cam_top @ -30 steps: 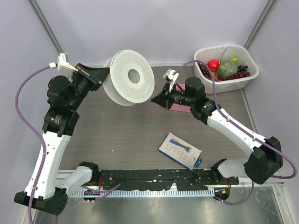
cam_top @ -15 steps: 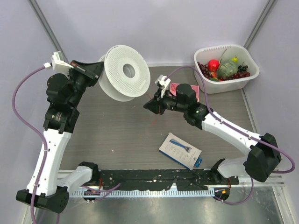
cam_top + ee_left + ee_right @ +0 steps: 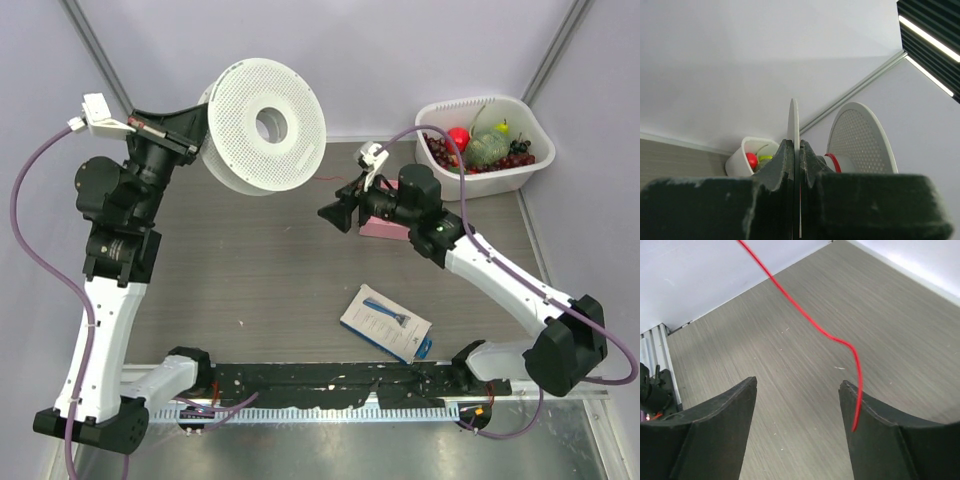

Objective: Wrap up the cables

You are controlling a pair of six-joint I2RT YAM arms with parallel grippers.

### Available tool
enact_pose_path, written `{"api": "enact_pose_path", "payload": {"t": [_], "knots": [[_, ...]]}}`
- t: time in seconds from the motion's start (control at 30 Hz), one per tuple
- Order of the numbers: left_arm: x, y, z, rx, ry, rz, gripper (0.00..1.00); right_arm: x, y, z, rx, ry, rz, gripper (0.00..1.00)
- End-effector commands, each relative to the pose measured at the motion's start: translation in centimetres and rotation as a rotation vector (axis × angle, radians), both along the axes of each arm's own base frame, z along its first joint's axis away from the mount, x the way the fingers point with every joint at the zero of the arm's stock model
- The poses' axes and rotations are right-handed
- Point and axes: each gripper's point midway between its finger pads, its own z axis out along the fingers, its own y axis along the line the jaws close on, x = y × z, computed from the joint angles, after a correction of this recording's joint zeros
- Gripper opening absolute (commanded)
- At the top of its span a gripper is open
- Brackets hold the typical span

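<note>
the wire [image 3: 832, 338] is bright red-orange. the spool [image 3: 262, 125] is white, its flanges dotted all over with fine holes. the table [image 3: 270, 270] is grey-brown with streaky wood grain. the tub [image 3: 490, 182] is white, its fruit [image 3: 457, 137] red, green and dark purple. the packet [image 3: 386, 322] is white and blue.

The spool [image 3: 265, 125] is far left, the tub [image 3: 505, 178] far right, the packet [image 3: 386, 322] nearer, between them.

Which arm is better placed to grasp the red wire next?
The right arm, probably. The right fingers stand open, and the red wire runs along one of them. The left fingers are shut on a flange of the white spool, holding it up.
</note>
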Motion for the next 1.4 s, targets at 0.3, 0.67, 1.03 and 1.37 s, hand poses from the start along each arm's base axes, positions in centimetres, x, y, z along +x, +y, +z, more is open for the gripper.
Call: {"api": "enact_pose_path", "payload": {"t": [0.3, 0.67, 1.03, 1.37], "knots": [[-1.8, 0.5, 5.9, -0.044, -0.162, -0.002, 0.0, -0.4, -6.0, 4.9, -0.219, -0.486, -0.124, 0.74], [-1.4, -0.1, 5.1, -0.044, -0.13, -0.033, 0.0, -0.3, -5.9, 6.0, -0.399, -0.723, -0.017, 0.6], [-1.3, -0.5, 4.4, -0.041, -0.108, -0.055, 0.0, 2.3, -5.6, 5.1, -0.589, -0.933, -0.005, 0.57], [-1.5, -0.7, 3.4, -0.04, -0.091, -0.067, 0.0, 4.4, -4.6, 6.0, -0.602, -0.975, -0.035, 0.55]]}}
